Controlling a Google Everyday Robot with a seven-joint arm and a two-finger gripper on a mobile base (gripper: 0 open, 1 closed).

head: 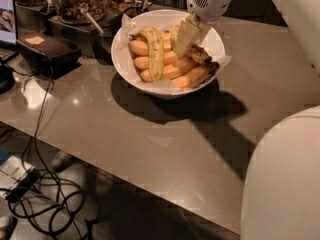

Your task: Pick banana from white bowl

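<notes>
The white bowl (122,59) stands at the back of the grey table, lined with crinkled white paper. Several bananas lie in it. The heavily brown-speckled banana (201,54) with a dark end lies at the right side of the pile. A lighter-speckled, sharply curved banana (155,51) lies across the left side. Smooth orange-yellow bananas (192,76) lie below them. My gripper (185,39) reaches down from the top into the bowl. Its pale tip is just left of the brown-speckled banana, touching or nearly touching the pile.
Dark containers of nuts or snacks (77,1) with a scoop stand behind the bowl at the left. A black box (47,51) and a screen (6,14) are at the far left. Cables (35,184) hang to the floor. My white body (285,179) fills the lower right.
</notes>
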